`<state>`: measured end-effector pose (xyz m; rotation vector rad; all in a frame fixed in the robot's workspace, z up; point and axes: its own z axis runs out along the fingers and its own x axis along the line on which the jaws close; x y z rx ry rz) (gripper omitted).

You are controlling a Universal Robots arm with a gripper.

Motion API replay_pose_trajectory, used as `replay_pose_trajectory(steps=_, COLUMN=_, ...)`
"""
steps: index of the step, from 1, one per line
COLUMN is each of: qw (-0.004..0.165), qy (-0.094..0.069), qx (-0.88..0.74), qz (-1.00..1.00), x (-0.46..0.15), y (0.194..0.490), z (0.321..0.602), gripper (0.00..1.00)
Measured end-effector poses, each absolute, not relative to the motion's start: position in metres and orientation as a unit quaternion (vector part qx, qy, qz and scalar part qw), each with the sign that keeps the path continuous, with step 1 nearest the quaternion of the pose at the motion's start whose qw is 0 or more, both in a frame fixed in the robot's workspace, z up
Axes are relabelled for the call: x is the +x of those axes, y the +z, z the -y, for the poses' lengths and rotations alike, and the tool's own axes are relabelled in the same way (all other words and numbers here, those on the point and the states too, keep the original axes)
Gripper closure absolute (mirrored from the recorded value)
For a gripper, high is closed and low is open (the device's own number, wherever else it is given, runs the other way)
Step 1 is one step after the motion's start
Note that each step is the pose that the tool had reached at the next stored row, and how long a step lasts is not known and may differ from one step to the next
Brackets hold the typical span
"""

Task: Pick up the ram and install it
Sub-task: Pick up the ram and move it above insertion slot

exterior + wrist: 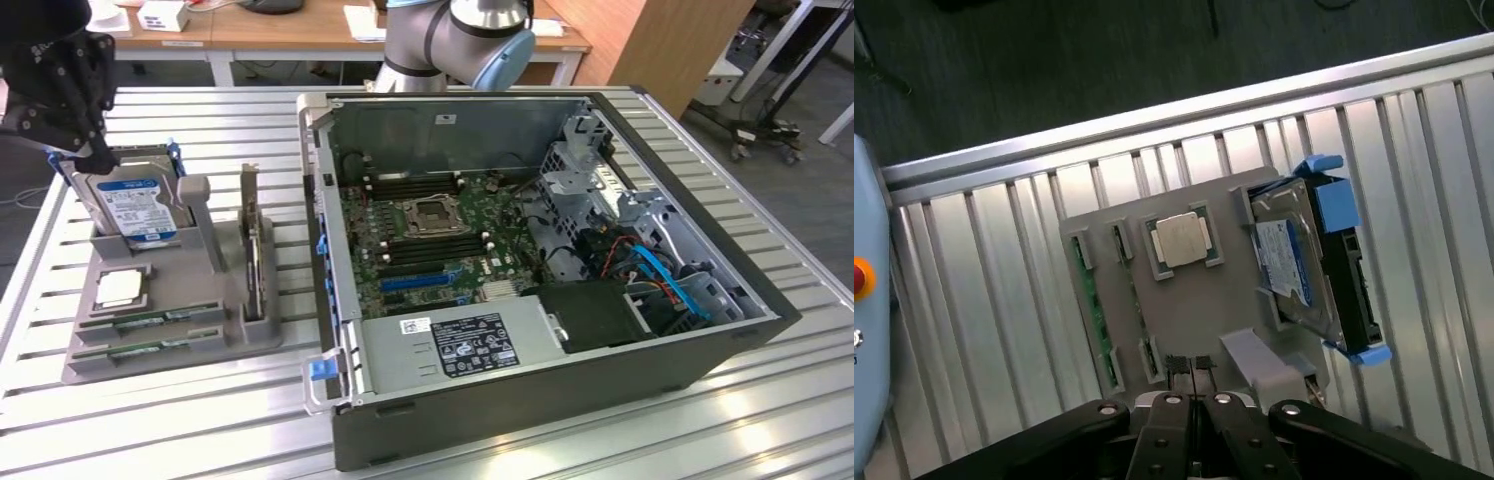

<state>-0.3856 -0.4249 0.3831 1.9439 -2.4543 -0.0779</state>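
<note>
Two ram sticks stand on edge in slots at the front of the grey holder [174, 335], one [150, 320] just behind the other [134, 348]. In the wrist view the green ram [1094, 320] runs along the holder's edge. My gripper [91, 155] hangs above the holder's far end, by the hard drive, well clear of the ram. Its fingers [1192, 375] are shut with nothing between them. The open computer case [534, 250] shows the motherboard, with dark memory slots [400, 185] on either side of the processor socket [434, 213].
The holder also carries an upright hard drive [134, 205] with blue rails, a tall dark expansion card [250, 240] and a square processor [120, 288]. A power supply [461, 345] and blue cables [661, 270] fill the case's near side. Everything stands on a slatted metal table [160, 420].
</note>
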Motion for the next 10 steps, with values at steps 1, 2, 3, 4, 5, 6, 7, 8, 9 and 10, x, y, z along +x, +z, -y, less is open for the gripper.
replay_pose_trajectory(steps=1, qw=0.005, qy=-0.025, qx=0.627, qz=0.779, x=-0.3856, y=0.383, z=0.4249, gripper=0.91)
replay_pose_trajectory(steps=2, qw=0.005, qy=-0.025, qx=0.634, qz=0.773, x=-0.3856, y=0.383, z=0.4249, gripper=0.91)
replay_pose_trajectory(steps=3, qw=0.005, qy=-0.025, qx=0.64, qz=0.768, x=-0.3856, y=0.3829, z=0.4249, gripper=0.91)
replay_pose_trajectory(steps=4, qw=0.006, qy=-0.025, qx=0.646, qz=0.763, x=-0.3856, y=0.3828, z=0.4249, gripper=0.91)
replay_pose_trajectory(steps=5, qw=0.006, qy=-0.025, qx=0.652, qz=0.758, x=-0.3856, y=0.3828, z=0.4249, gripper=0.91)
replay_pose_trajectory(steps=6, qw=0.006, qy=-0.025, qx=0.658, qz=0.753, x=-0.3856, y=0.3828, z=0.4249, gripper=0.91)
replay_pose_trajectory(steps=7, qw=0.006, qy=-0.025, qx=0.664, qz=0.747, x=-0.3856, y=0.3827, z=0.4249, gripper=0.91)
replay_pose_trajectory(steps=8, qw=0.006, qy=-0.025, qx=0.67, qz=0.742, x=-0.3856, y=0.3826, z=0.4249, gripper=0.91)
replay_pose_trajectory(steps=9, qw=0.007, qy=-0.024, qx=0.676, qz=0.736, x=-0.3856, y=0.3825, z=0.4249, gripper=0.91)
replay_pose_trajectory(steps=10, qw=0.007, qy=-0.024, qx=0.682, qz=0.731, x=-0.3856, y=0.3825, z=0.4249, gripper=0.91)
